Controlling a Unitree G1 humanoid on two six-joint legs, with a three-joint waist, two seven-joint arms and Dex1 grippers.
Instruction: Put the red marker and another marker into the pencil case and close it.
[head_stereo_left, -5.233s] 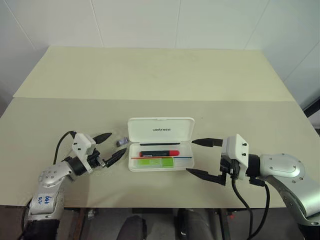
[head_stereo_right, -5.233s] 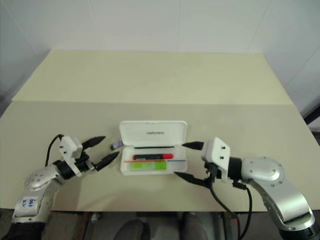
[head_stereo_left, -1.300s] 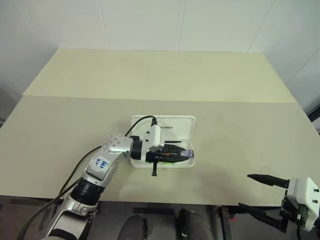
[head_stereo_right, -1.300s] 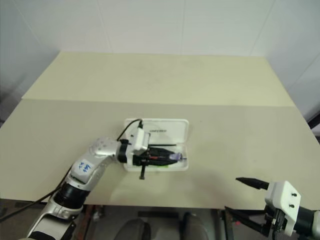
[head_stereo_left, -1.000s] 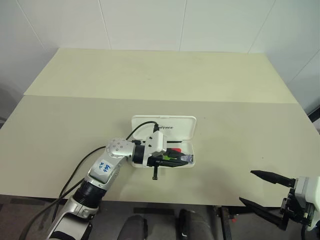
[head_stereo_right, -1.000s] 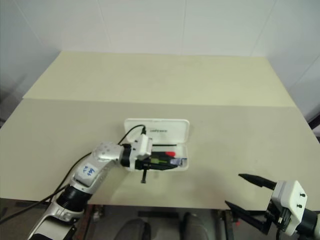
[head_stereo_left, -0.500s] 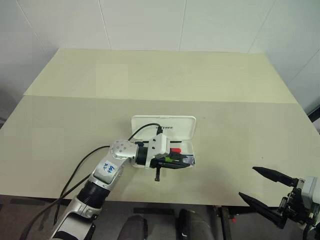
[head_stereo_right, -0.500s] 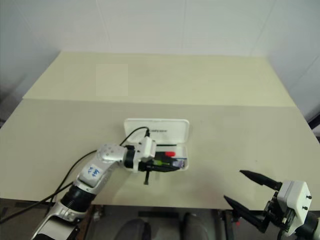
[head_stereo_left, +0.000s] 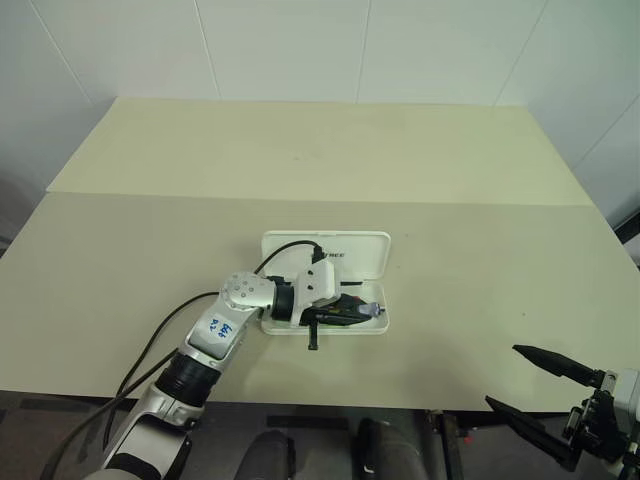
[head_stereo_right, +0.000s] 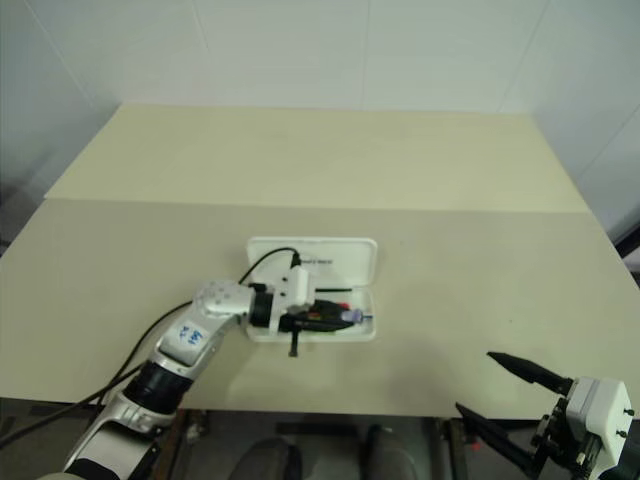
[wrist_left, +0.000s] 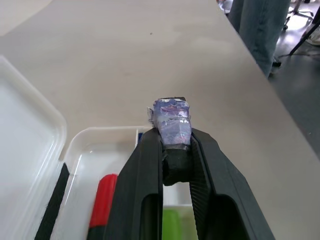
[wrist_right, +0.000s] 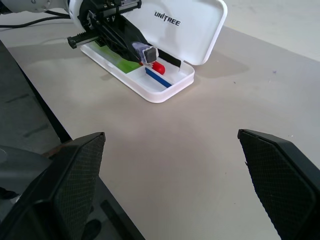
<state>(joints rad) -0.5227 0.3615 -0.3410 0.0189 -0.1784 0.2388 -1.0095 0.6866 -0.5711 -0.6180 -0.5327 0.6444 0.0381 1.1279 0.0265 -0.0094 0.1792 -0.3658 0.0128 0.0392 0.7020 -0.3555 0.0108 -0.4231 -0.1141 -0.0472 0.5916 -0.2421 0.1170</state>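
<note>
Since a second ago the left gripper has barely moved over the open pencil case, and the right gripper has drawn back toward the table's near right corner.

On the table the white case lies with its lid swung up and back, the black print showing on the lid's inside. Its tray holds the red marker, lying lengthwise with its red end visible, and the green marker beside it, next to a blue stripe along the tray floor. Both are partly covered by the left arm. The left fingers are clamped on a small purple-grey stubby piece, held just above the tray. The right fingers are spread wide, grasping nothing, well apart from the case.
</note>
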